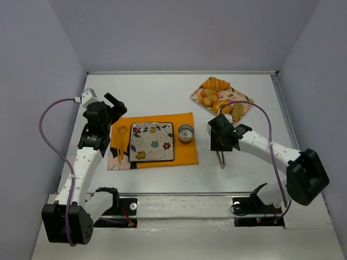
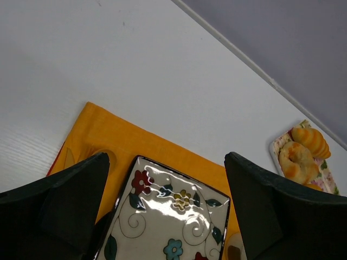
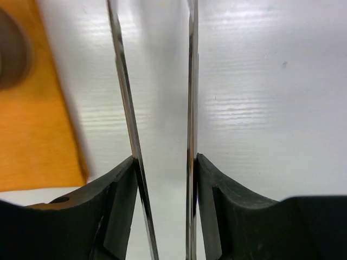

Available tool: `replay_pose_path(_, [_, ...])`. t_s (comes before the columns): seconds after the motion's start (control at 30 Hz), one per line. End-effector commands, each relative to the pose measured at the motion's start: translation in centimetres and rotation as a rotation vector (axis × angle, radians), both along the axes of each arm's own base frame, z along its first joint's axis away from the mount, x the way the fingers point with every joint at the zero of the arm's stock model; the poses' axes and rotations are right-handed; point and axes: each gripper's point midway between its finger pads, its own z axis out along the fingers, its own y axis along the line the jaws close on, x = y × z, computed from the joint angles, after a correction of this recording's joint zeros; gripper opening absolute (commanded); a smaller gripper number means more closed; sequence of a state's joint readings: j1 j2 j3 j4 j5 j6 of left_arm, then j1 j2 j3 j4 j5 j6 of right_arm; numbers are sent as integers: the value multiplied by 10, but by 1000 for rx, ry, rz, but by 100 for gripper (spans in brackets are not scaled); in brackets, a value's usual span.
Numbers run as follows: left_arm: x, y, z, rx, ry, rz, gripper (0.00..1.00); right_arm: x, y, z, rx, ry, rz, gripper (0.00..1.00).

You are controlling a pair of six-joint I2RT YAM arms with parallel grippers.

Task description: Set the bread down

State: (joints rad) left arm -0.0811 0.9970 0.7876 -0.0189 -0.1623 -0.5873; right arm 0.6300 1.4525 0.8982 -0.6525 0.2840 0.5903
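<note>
Bread (image 1: 216, 97) on patterned tray (image 1: 239, 96), tin cup (image 1: 186, 132) — contents unclear

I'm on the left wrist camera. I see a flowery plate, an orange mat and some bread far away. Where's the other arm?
Observer: The right gripper is over the bare table, just right of the orange mat.
Operator: Is it holding something?
Observer: Yes, metal tongs. Its fingers sit against both blades, and the tips point toward the arm bases.
Operator: Is there bread in them?
Observer: No, there is nothing between the blades. All the bread lies on its flowered tray at the far right.
</note>
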Motion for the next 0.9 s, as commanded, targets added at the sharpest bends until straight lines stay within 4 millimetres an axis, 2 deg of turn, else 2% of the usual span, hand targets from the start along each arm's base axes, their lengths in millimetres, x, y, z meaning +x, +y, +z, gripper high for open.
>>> replay_pose_path(0.0, [2, 4, 36, 6, -110, 10, 99, 28, 3, 80, 88, -265, -17, 50])
replay_pose_path(0.17, [-2, 6, 39, 10, -119, 15, 99, 46, -20, 114, 98, -329, -97, 52])
replay_pose_path(0.2, [-3, 6, 40, 7, -125, 16, 99, 51, -34, 117, 87, -330, -140, 52])
replay_pose_path(0.3, [-5, 6, 42, 7, -131, 17, 99, 62, -56, 126, 96, -347, -204, 52])
replay_pose_path(0.5, [-4, 6, 42, 8, -129, 15, 99, 80, -82, 147, 11, -389, -245, 53])
replay_pose_path(0.63, [-5, 5, 41, 5, -130, 10, 99, 94, -91, 146, -29, -368, -259, 55])
replay_pose_path(0.67, [-5, 5, 42, 5, -133, 11, 99, 99, -98, 139, -56, -351, -278, 55])
replay_pose_path(0.73, [-5, 5, 42, 5, -131, 11, 99, 107, -105, 142, -84, -359, -300, 56])
replay_pose_path(0.8, [-5, 5, 41, 5, -130, 10, 99, 114, -115, 136, -98, -337, -326, 56])
replay_pose_path(0.87, [-4, 4, 41, 4, -130, 8, 99, 121, -116, 135, -99, -330, -330, 56])
